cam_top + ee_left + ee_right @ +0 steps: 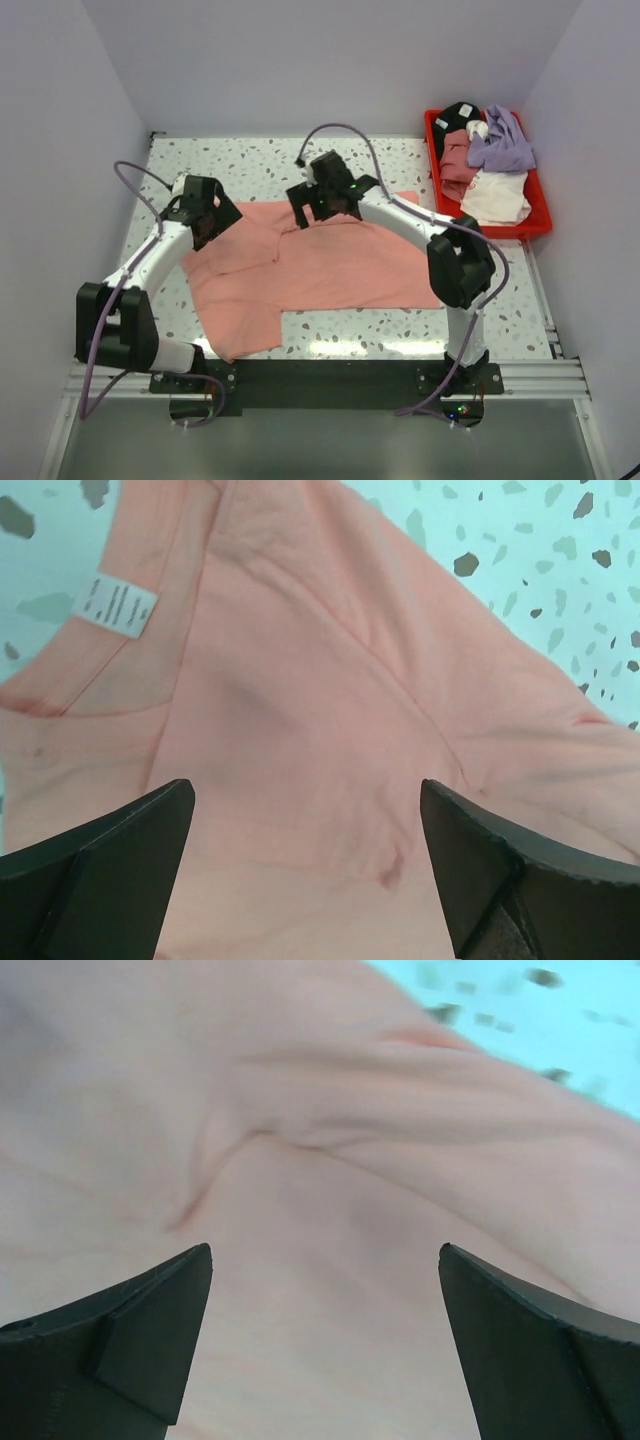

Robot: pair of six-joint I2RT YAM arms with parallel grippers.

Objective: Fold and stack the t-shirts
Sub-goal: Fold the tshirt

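A salmon pink t-shirt point(320, 265) lies spread on the speckled table, partly folded over along its far edge. My left gripper point(207, 222) hovers over its far left part, open, with nothing between the fingers. In the left wrist view the pink cloth point(320, 710) fills most of the frame, and the collar with a white label point(116, 604) shows at upper left. My right gripper point(322, 208) stands open over the shirt's far middle edge. The right wrist view shows wrinkled pink cloth point(330, 1160) under the spread jaws.
A red bin point(541, 224) at the far right holds several other t-shirts: lavender point(505, 145), dusty rose point(458, 165), white point(495, 197) and black point(459, 113). White walls close in the table on three sides. Both arms' cables loop above the table.
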